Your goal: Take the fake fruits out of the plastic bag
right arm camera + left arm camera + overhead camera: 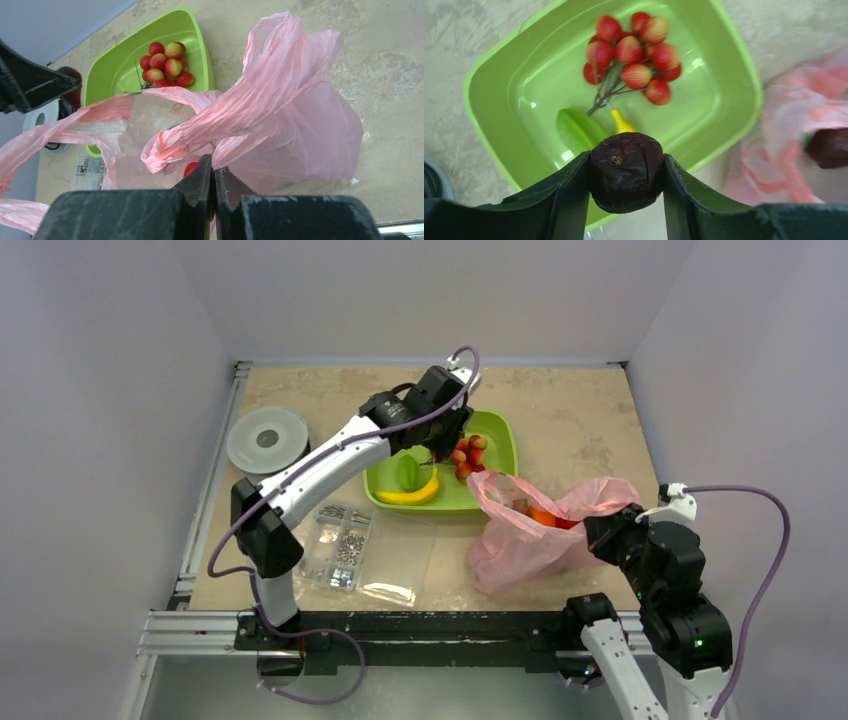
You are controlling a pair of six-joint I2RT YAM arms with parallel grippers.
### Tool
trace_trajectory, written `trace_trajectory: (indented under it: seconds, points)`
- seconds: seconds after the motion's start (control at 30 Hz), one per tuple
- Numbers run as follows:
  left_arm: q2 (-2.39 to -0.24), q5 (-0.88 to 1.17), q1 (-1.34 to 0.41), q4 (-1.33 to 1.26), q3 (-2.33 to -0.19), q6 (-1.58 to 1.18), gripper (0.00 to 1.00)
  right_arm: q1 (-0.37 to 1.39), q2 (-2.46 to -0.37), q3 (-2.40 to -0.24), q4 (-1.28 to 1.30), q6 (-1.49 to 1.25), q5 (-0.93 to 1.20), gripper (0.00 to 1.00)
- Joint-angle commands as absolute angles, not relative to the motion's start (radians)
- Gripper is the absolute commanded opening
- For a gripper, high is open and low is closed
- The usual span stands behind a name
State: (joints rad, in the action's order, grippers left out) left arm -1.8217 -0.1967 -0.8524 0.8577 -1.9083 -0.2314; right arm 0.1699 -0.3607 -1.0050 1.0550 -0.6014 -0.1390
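Left end effector (626, 157) clamps maroon fruit (626, 172) — above tray (549, 65).

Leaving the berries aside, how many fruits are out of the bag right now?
3. A green piece and a banana lie in the tray; a maroon one is gripped in the left pincer above the tray. The left arm may hide others.

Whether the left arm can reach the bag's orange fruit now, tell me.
Probably not yet: the left gripper holds the dark maroon fruit over the green tray; the orange fruit looks exposed.
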Motion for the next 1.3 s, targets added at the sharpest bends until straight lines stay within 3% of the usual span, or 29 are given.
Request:
trace_trajectory:
  seconds: [0.0, 0.27, 0.33, 0.47, 0.57, 0.77, 1.0, 1.27]
  points:
    - [-1.889, -0.212, -0.766, 0.886, -1.853, -0.227, 0.03, 0.169, -0.381, -1.009, 1.050, -0.601, -0.156, 0.00]
    - [-2.030, -0.128, -0.692, 0.844, -1.817, -0.241, 0.21, 0.169, -0.380, -1.015, 1.058, -0.601, -0.159, 0.00]
    - [-2.046, -0.130, -0.687, 0.843, -1.813, -0.241, 0.33, 0.170, -0.380, -1.016, 1.061, -0.603, -0.159, 0.00]
    - [-2.047, -0.118, -0.687, 0.828, -1.793, -0.244, 0.68, 0.170, -0.380, -1.019, 1.066, -0.602, -0.162, 0.00]
    - [-2.035, -0.114, -0.687, 0.828, -1.783, -0.245, 0.78, 0.169, -0.382, -1.017, 1.065, -0.602, -0.159, 0.00]
    - [-1.919, -0.034, -0.687, 0.840, -1.783, -0.254, 0.80, 0.170, -0.382, -1.019, 1.064, -0.602, -0.153, 0.00]
    - [-1.679, 0.447, -0.720, 0.623, -1.786, -0.321, 0.74, 0.169, -0.374, -1.018, 1.064, -0.601, -0.149, 0.00]
    - [-1.682, 0.405, -0.964, 0.695, -1.990, -0.130, 0.69, 0.170, -0.368, -1.019, 1.062, -0.600, -0.154, 0.00]
